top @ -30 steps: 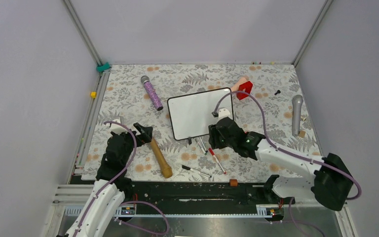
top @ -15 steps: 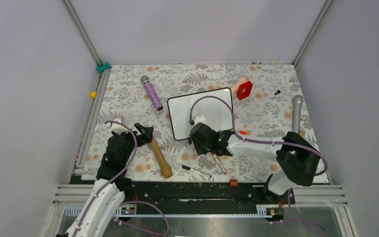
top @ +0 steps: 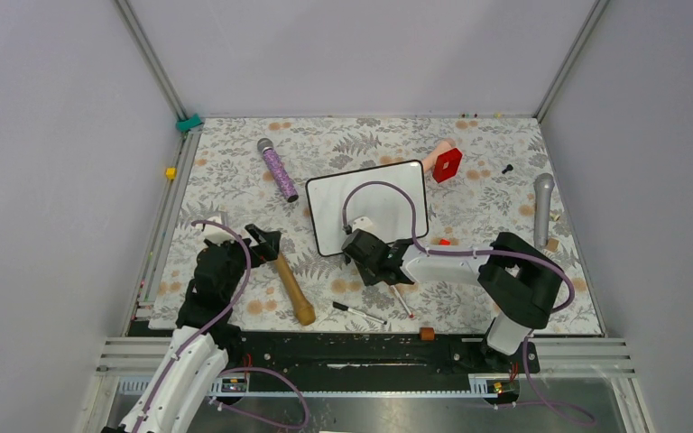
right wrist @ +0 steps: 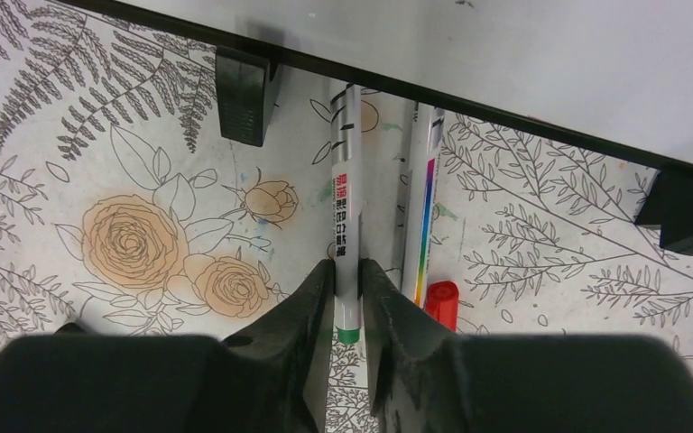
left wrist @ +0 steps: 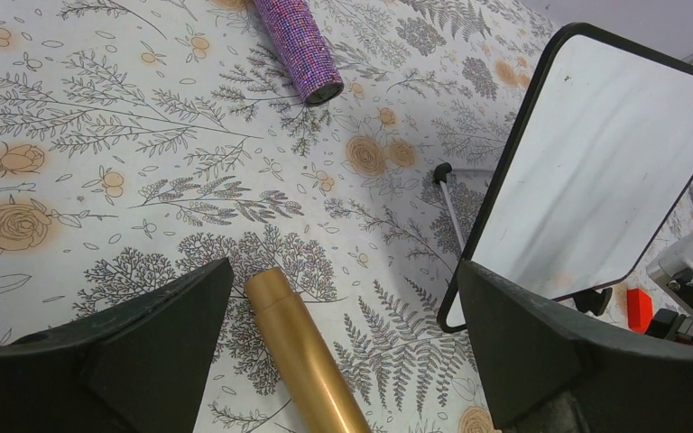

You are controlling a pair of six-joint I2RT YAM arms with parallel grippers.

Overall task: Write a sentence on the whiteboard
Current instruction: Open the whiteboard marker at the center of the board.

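Your right tool [right wrist: 347, 271] is pinched onto a white marker [right wrist: 346, 207] with a green band. One finger [right wrist: 307, 307] is tight against each side of the barrel, and the marker lies flat on the table [right wrist: 99, 162] with its far end tucked under the lower edge of the whiteboard [right wrist: 550, 54]. Just to its right lies a second marker [right wrist: 422, 234] (rainbow stripe), roughly parallel and not gripped. The whiteboard sits mid-table, propped on two black feet [right wrist: 242, 95], with its lower edge toward the arms, and in the top view your right tool is right at that near edge. Your left tool [left wrist: 343, 361] is spread wide, low over the table to the left of the board. The gold handle of a microphone [left wrist: 289, 325] shows between its fingers with a gap on each side. A purple glitter microphone [left wrist: 300, 41] lies farther out on the table, apart from the board
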